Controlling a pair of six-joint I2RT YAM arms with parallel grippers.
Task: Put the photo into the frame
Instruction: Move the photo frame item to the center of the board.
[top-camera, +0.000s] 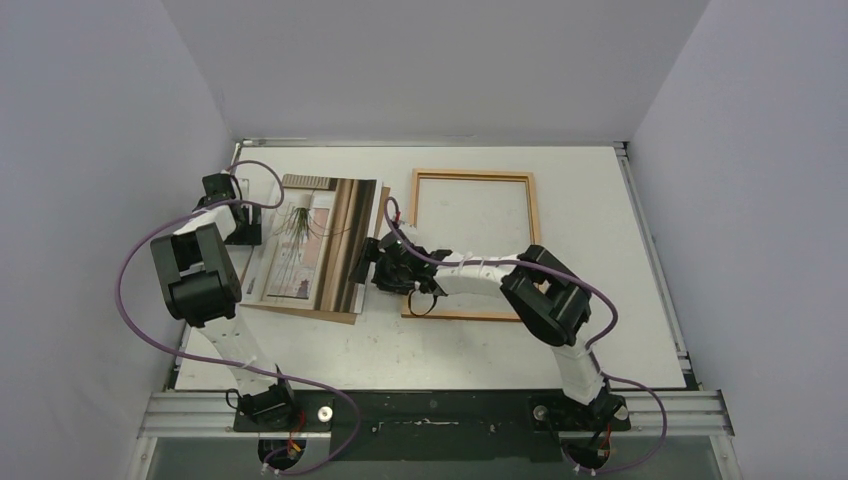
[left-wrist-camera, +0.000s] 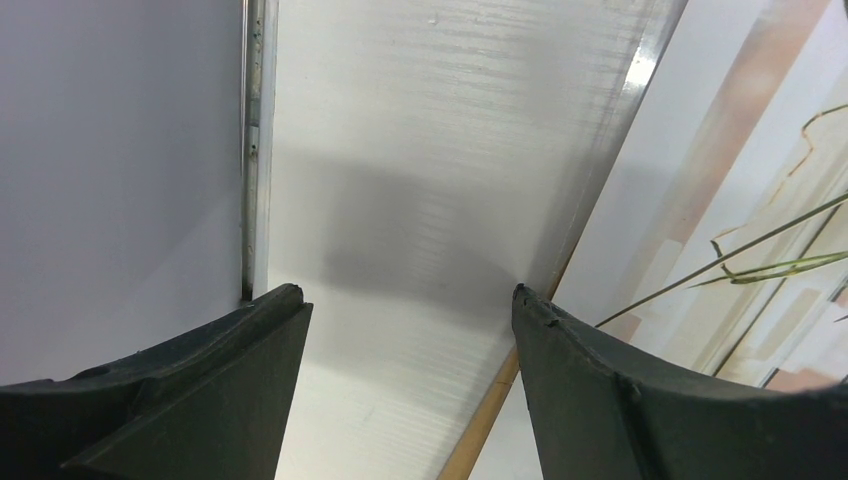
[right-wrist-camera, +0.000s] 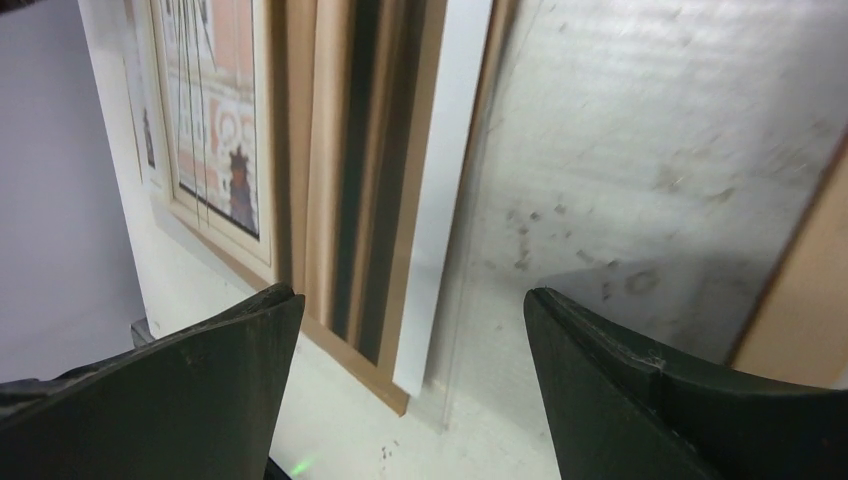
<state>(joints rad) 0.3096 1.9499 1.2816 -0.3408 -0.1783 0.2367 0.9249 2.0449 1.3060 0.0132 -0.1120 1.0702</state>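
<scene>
Left gripper (left-wrist-camera: 405, 300) open; right gripper (right-wrist-camera: 412, 298) open (elbows raised).

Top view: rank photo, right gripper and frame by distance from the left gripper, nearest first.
From the left gripper:
1. photo: right beside it, on the left side.
2. right gripper: at the photo's right edge.
3. frame: farther right, with its left rail only just past that gripper.

Photo (top-camera: 315, 245): beige and brown vertical bands, one dark stripe on its right side, thin green trailing plant, white edge. Frame (top-camera: 470, 175): orange-brown wood, clear pane. Backing sheet (top-camera: 300, 312): plain brown. Desk (top-camera: 600, 300): white. Left hand (left-wrist-camera: 405, 292), right hand (right-wrist-camera: 410, 292): black. Cables (top-camera: 125, 280): purple.
</scene>
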